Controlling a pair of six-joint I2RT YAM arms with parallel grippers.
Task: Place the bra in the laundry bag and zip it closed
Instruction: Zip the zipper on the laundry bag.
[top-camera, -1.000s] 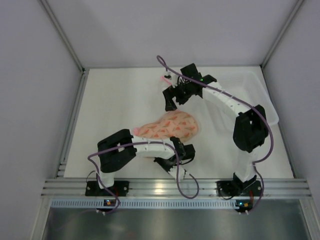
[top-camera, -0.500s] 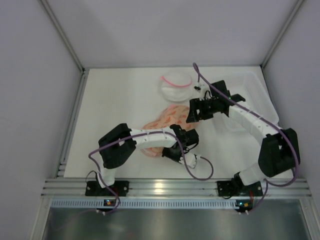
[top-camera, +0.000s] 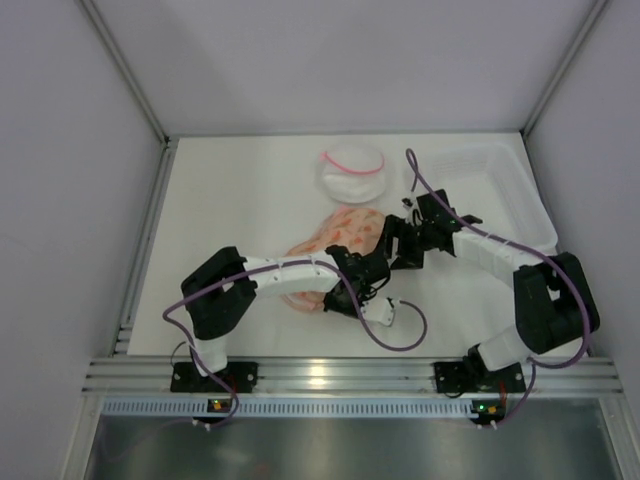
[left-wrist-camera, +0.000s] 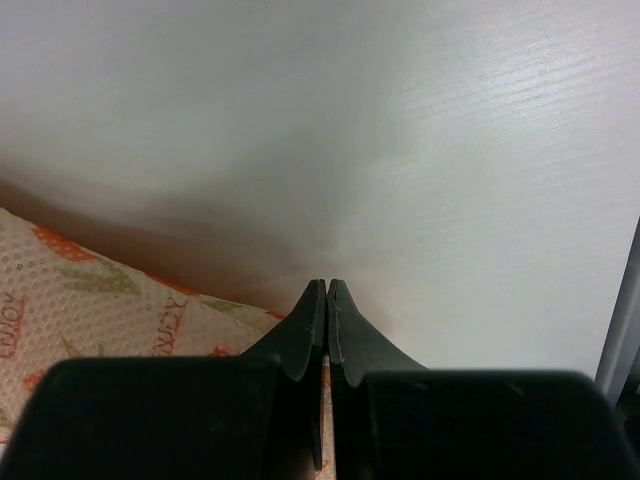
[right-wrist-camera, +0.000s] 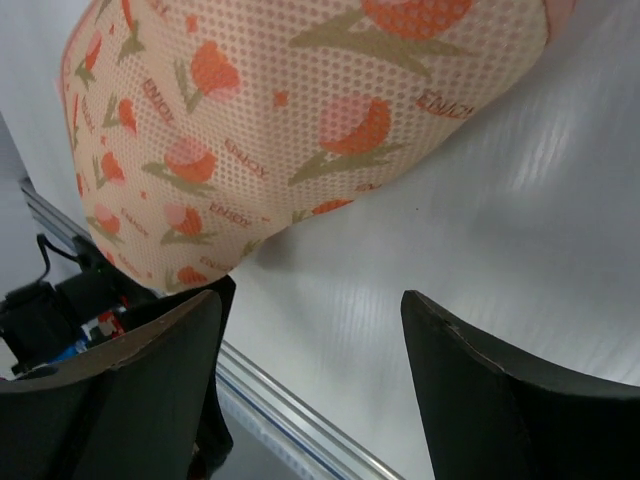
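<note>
The laundry bag (top-camera: 335, 245) lies mid-table with its peach printed side up, and it fills the top of the right wrist view (right-wrist-camera: 300, 120). My left gripper (top-camera: 346, 297) is shut at the bag's near edge. In the left wrist view its fingertips (left-wrist-camera: 327, 285) meet over bare table, with the bag's fabric (left-wrist-camera: 90, 310) just below and to the left. My right gripper (top-camera: 396, 246) stands open at the bag's right end. Only table shows between the tips of the right gripper (right-wrist-camera: 312, 300). The bra is hidden from every view.
A round white mesh pouch with a pink rim (top-camera: 352, 172) lies at the back of the table. A clear plastic tray (top-camera: 495, 185) sits at the back right. The metal rail of the near edge (top-camera: 320, 375) runs behind the arm bases.
My right gripper came forward from the white pouch at the back to the bag's right end. The bag turned and bunched toward the left gripper, which stayed shut.
</note>
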